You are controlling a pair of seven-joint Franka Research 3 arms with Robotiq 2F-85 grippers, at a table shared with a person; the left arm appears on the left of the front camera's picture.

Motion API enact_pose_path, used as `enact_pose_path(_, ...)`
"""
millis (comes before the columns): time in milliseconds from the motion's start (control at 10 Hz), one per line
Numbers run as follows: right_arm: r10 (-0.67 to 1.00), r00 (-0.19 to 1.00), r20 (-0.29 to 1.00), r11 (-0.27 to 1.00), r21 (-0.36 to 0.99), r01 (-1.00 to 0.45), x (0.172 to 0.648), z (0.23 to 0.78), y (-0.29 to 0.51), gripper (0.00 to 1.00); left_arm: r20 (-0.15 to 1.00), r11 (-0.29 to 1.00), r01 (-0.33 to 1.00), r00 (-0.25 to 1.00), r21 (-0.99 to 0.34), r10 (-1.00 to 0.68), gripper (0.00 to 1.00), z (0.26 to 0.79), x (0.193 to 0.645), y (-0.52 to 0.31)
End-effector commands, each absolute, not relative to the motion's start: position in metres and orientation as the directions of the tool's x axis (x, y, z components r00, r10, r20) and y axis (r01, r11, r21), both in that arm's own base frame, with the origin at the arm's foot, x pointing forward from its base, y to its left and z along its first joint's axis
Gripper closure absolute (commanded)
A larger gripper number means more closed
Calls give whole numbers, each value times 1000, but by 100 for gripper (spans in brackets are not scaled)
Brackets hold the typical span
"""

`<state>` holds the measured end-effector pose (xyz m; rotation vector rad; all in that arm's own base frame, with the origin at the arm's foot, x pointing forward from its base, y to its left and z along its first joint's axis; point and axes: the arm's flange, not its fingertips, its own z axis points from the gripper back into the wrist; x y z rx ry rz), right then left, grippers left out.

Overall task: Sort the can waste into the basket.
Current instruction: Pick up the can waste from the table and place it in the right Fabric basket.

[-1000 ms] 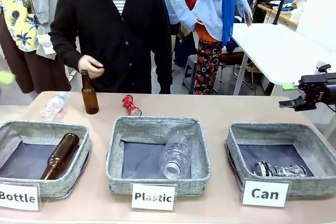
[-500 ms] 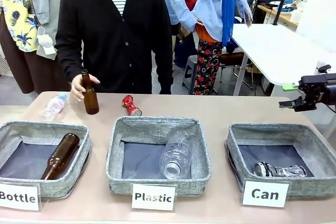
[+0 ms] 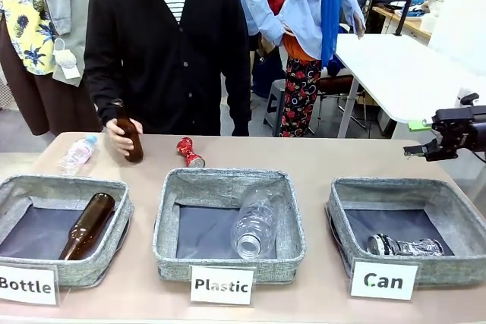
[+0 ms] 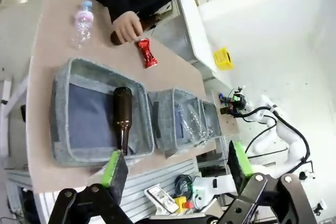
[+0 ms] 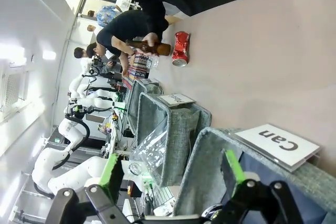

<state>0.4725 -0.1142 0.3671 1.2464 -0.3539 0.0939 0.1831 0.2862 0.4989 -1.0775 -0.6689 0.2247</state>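
Red can (image 3: 190,152) lies on the table (image 3: 319,158), outside the basket (image 3: 395,185).

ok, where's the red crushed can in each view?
Front view: red crushed can left of centre, behind the Plastic basket.
Left wrist view: red crushed can upper middle.
Right wrist view: red crushed can upper middle.
Shared landmark: the brown bottle gripped by the person's hand, close beside the can in every view.
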Motion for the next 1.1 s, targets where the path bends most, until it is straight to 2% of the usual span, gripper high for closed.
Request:
enact_pose_path(0, -122, 936, 331, 315, 907, -280, 473, 369, -114, 0, 423, 525, 166, 804, -835, 418, 0, 519, 221, 270)
enact_pose_path(300, -122, 936, 331, 315, 907, -280, 473, 369, -114, 0, 397, 620, 167, 882, -766, 254, 0, 550, 291, 226)
enact_pose_path(400, -122, 936, 331, 315, 907, -280, 473, 369, -114, 0, 409, 608, 194, 882, -770, 236, 0, 561, 281, 234)
enact_pose_path(500, -122, 936, 331, 315, 907, -280, 473, 369, -114, 0, 427, 599, 177, 851, -781, 306, 0, 570, 254, 259)
enact_pose_path(800, -122, 936, 331, 315, 907, -280, 473, 369, -114, 0, 500, 573, 171, 717, -802, 486, 0, 574, 145, 316)
enact_pose_path(1000, -122, 936, 331, 315, 907, -280, 473, 369, -114, 0, 482, 544, 170, 716, -822, 504, 0, 556, 133, 325)
